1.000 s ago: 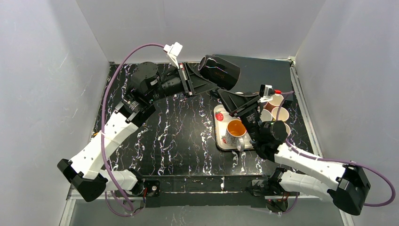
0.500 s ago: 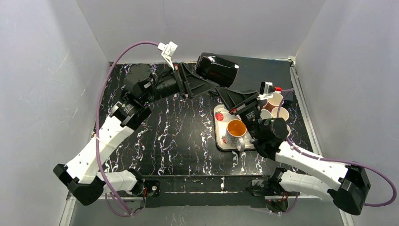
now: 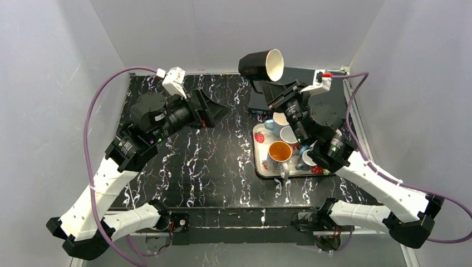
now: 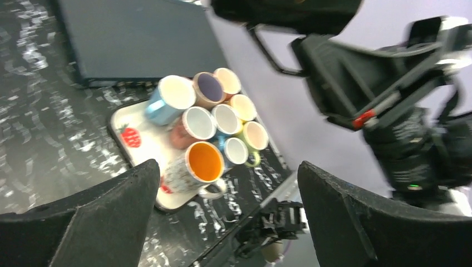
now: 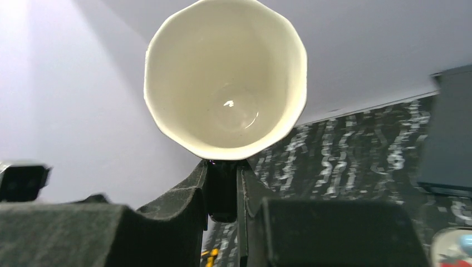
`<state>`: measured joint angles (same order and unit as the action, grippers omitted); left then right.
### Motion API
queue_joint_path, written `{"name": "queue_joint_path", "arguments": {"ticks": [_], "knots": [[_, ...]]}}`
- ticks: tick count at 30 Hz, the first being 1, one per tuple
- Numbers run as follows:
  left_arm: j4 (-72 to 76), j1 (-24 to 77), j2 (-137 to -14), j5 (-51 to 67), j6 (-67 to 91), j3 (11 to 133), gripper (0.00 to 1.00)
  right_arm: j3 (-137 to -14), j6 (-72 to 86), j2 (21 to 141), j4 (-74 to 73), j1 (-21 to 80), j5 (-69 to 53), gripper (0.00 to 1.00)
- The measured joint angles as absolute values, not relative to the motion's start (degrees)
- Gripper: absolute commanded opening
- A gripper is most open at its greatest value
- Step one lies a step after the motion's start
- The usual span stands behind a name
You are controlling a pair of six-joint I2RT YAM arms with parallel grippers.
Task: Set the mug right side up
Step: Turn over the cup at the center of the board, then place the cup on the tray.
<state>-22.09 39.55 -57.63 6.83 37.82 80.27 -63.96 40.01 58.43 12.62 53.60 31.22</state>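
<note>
We saw the right gripper (image 5: 222,186) clamped on the black mug (image 3: 259,65), held aloft on its side; the left gripper (image 3: 219,113) gaped empty.

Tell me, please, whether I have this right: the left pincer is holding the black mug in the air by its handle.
Not quite: it is the right pincer that is holding the black mug in the air by its handle. The top external view shows this, and the left pincer stands open and empty there.
</note>
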Motion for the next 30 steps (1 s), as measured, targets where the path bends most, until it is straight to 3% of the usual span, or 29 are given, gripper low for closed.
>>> {"name": "queue_joint_path", "arguments": {"ticks": [15,30], "knots": [[-39.8,39.6,-57.8,-12.6,31.2,80.3,0.93,-79.4,43.0,83.6,-25.1,54.3,46.5,0.01],[-44.2,39.6,-57.5,-16.1,30.5,74.8,0.93,-85.7,67.1,97.6,-46.7,59.2,54.0,0.01]]}}
